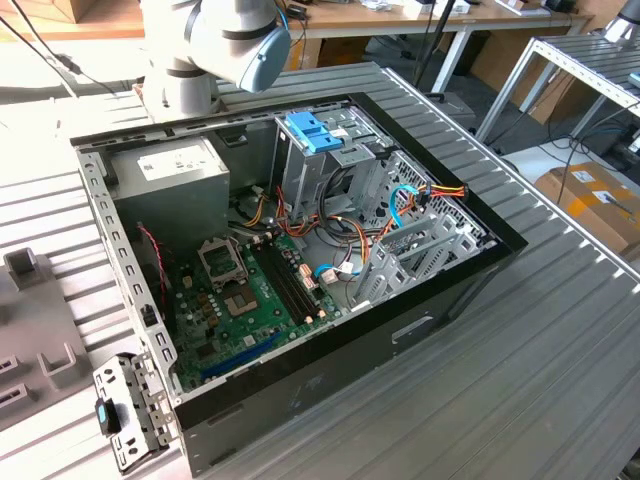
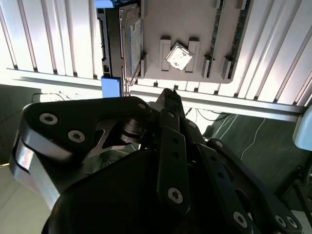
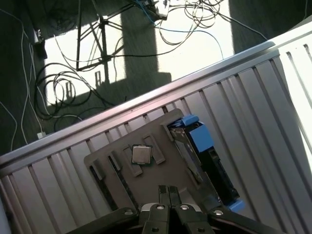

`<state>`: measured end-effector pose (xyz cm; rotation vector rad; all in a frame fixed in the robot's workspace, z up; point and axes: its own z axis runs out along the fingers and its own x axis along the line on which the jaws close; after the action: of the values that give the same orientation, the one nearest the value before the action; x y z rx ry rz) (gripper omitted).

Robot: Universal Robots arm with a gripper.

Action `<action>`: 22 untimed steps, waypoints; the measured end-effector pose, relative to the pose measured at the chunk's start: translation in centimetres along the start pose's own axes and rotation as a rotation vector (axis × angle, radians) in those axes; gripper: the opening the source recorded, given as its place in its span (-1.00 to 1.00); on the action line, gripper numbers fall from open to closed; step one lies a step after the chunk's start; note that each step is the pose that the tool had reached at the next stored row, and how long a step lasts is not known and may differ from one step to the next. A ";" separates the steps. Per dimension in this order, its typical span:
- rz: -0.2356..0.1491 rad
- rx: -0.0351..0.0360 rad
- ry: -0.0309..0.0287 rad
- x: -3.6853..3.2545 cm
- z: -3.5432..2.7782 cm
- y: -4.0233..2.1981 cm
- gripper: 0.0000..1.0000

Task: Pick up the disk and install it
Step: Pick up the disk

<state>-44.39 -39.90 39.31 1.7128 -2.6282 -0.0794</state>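
One arm (image 1: 225, 40) hangs at eleven o'clock of the open computer case (image 1: 400, 330) in the exterior view, and a grey plate (image 1: 40, 320) lies at its nine o'clock. In the second wrist view, your gripper (image 2: 169, 93) has its jaws together on nothing. The disk (image 2: 127, 44) seems to stand on edge against the plate, apart from the gripper. In the first wrist view, you see the disk just beside a chip (image 3: 141, 154).
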 end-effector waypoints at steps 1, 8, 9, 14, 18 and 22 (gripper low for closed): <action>-0.005 -0.0001 0.0002 0.00 0.00 0.00 -0.79; -0.049 -0.0013 0.0022 -0.01 0.00 0.01 -0.79; -0.056 -0.0014 0.0025 0.00 0.00 0.01 -0.79; -0.080 -0.0020 0.0036 0.00 0.00 0.00 -0.79; -0.098 -0.0024 0.0043 0.00 0.00 0.00 -0.79; -0.118 -0.0029 0.0052 0.00 0.00 0.00 -0.79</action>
<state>-44.39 -39.90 39.31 1.8632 -2.5201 -0.0789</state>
